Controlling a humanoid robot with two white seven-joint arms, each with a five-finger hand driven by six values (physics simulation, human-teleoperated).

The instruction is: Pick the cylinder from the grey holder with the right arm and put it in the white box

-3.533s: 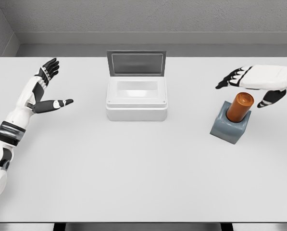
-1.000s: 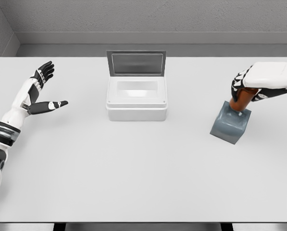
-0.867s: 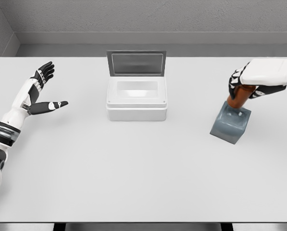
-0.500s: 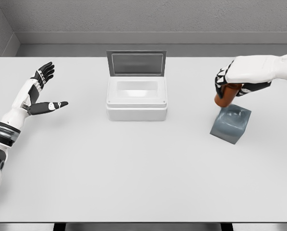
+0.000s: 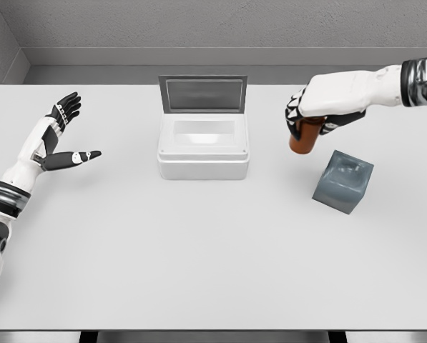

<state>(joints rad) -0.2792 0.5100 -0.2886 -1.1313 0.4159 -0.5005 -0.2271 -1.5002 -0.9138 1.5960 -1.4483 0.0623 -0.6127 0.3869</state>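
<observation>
Head view: our right hand [image 5: 320, 107], fingers wrapped on the cylinder [image 5: 303, 137], has lifted it clear of the grey holder [image 5: 343, 181] and carried it partway toward the open white box [image 5: 204, 153]. Left hand [image 5: 59, 136] spread, idle.

I'm looking at a bare test cell, rendered rather than real — flat light and untextured surfaces give it away. A plain white table [image 5: 199, 257] fills my view, its far edge meeting a grey speckled wall [image 5: 220, 25] with a pale strip along the base. No household or shop fittings — only a white box [image 5: 204, 146] and a grey holder [image 5: 343, 181], laid out as in a lab.
</observation>
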